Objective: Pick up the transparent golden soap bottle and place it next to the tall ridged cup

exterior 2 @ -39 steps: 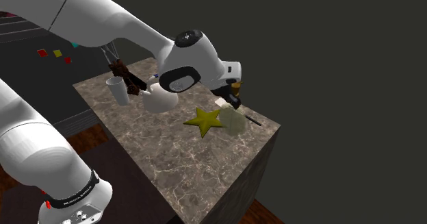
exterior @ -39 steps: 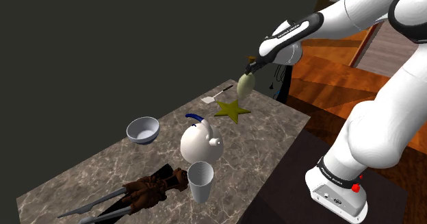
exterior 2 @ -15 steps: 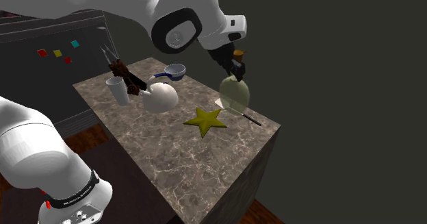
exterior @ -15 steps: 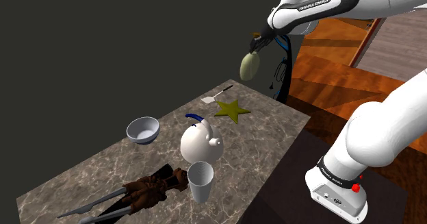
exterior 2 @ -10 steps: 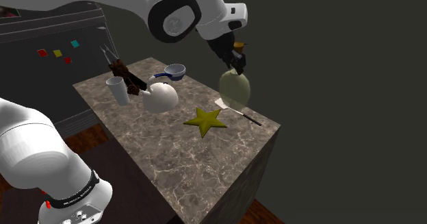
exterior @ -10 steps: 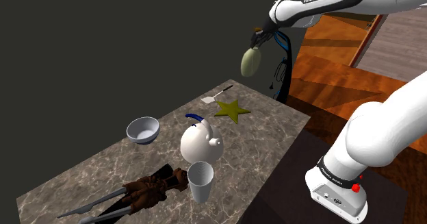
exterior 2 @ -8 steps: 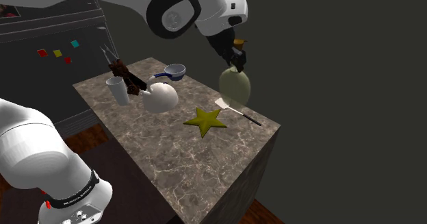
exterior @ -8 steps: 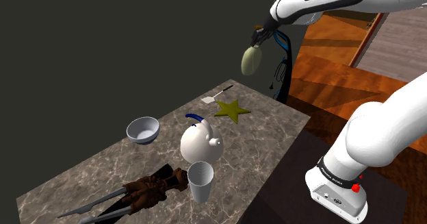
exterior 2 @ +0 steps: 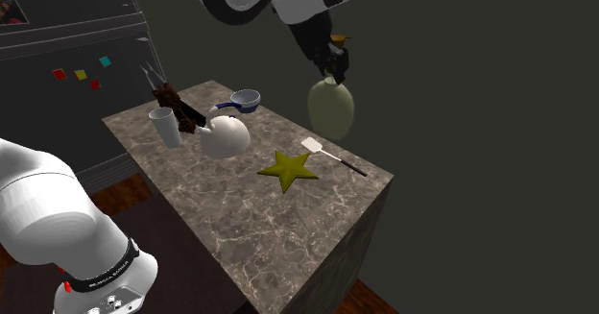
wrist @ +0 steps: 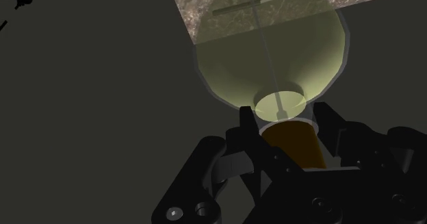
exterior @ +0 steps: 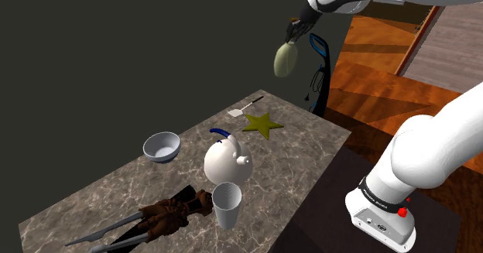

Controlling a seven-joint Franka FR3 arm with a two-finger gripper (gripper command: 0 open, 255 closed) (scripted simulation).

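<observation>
A see-through, pale greenish-gold soap bottle point(exterior: 285, 59) with a round belly hangs in the air above the far end of the marble counter point(exterior: 310, 157). My gripper point(exterior: 294, 33) is shut on its neck, just under the golden-brown cap. In the second exterior view the soap bottle point(exterior 2: 331, 108) dangles below the gripper point(exterior 2: 332, 64), well above the counter point(exterior 2: 240, 211). The wrist view looks down through the soap bottle point(wrist: 274, 58), with the gripper point(wrist: 287, 123) clasping its neck. The tall ridged cup point(exterior: 226, 204) stands upright, white, near the counter's other end; second exterior cup point(exterior 2: 166, 127).
A white round teapot point(exterior: 226, 161) sits beside the cup. A grey bowl point(exterior: 162, 146), an olive star point(exterior: 262, 123) and a small spatula point(exterior: 246, 106) lie on the counter. A brown object with metal tongs point(exterior: 166, 213) lies at the shoulder view's lower left.
The gripper has risen further with the soap bottle, carrying it higher above the counter's far end. Everything on the counter has stayed put.
</observation>
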